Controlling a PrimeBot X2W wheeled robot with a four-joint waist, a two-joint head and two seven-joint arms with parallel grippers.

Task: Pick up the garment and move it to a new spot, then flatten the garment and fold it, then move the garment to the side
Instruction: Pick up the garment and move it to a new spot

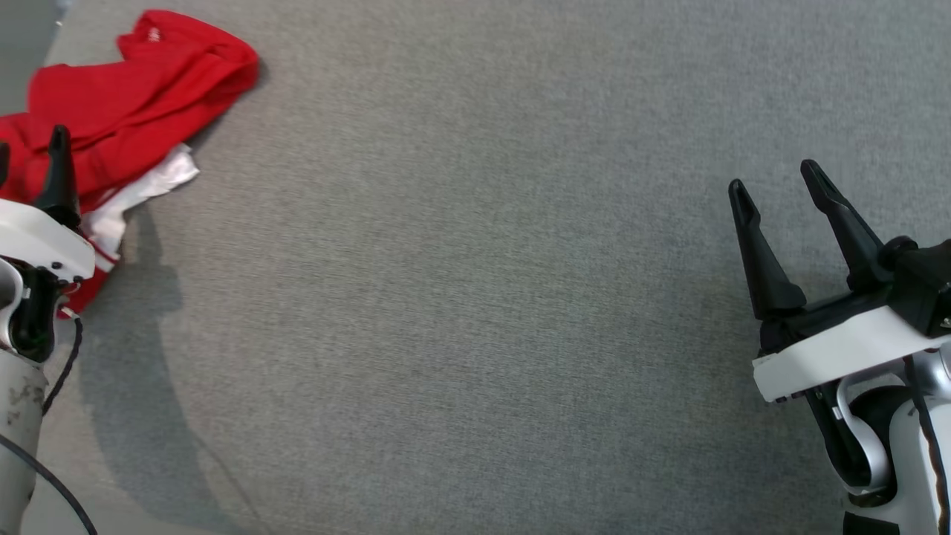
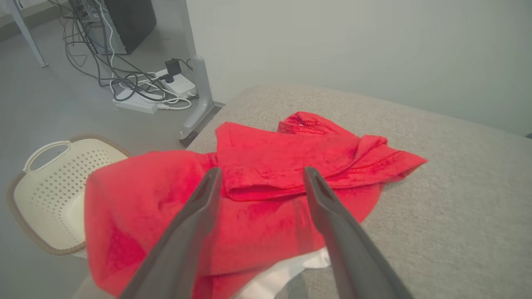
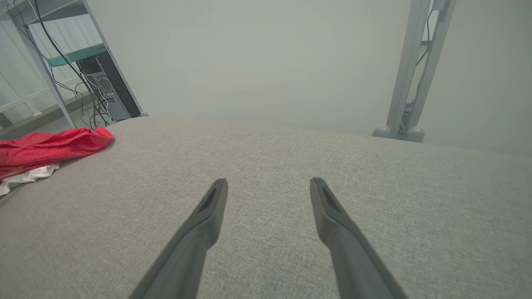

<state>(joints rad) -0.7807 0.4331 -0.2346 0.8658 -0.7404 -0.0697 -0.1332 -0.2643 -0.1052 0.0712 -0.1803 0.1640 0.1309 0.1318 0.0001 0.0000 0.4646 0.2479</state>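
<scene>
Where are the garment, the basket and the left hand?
garment (image 2: 291,145), left wrist view, on the folded red top layer.
basket (image 2: 62,187), left wrist view, on its perforated inner wall.
left hand (image 2: 262,171), left wrist view, midway between its open fingertips.

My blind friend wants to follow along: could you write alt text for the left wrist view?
A crumpled red garment, with white fabric showing underneath, lies at the edge of a grey padded table, seen past the open left end effector. On the floor beyond are a cream perforated basket and tangled cables.
</scene>
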